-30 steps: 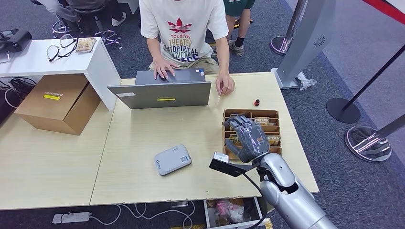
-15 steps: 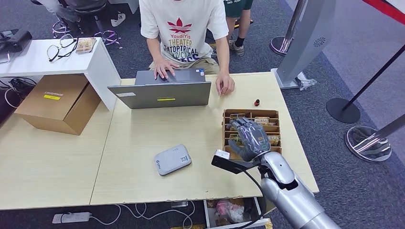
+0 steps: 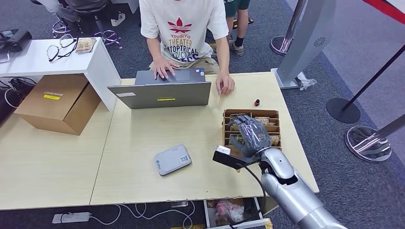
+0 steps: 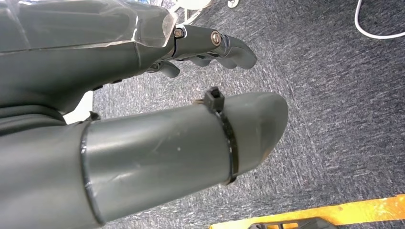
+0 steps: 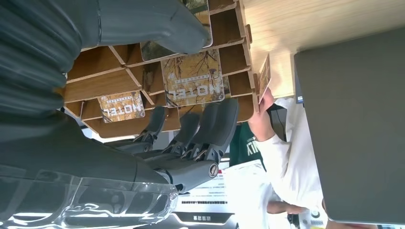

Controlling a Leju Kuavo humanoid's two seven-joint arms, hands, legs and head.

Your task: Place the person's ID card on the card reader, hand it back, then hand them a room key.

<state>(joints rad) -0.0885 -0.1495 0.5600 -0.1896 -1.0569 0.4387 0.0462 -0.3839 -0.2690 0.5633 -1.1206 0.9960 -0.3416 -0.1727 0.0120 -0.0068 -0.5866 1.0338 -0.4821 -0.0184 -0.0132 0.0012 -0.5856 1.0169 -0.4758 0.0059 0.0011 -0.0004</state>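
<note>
My right hand [image 3: 252,135] hovers over the wooden compartment box [image 3: 248,113] at the table's right, fingers spread, holding nothing. In the right wrist view the hand [image 5: 191,143] sits just above the box's dividers [image 5: 119,81] and the yellow-brown hotel key cards [image 5: 193,78] that lie in them. The person across the table holds a card [image 3: 219,98] upright at the table edge beside the laptop; it is also in the wrist view [image 5: 264,75]. The grey card reader [image 3: 172,160] lies mid-table with nothing on it. My left hand [image 4: 143,95] hangs over the carpet, holding nothing.
An open grey laptop [image 3: 162,93] stands between the person and the reader. A small red and black object [image 3: 257,102] lies beyond the box. A cardboard box [image 3: 57,102] and a white side table [image 3: 47,57] are at the left. Stanchion bases [image 3: 343,109] stand on the right.
My right hand has crept forward and slightly right, further over the wooden box. The person, card and reader have stayed put.
</note>
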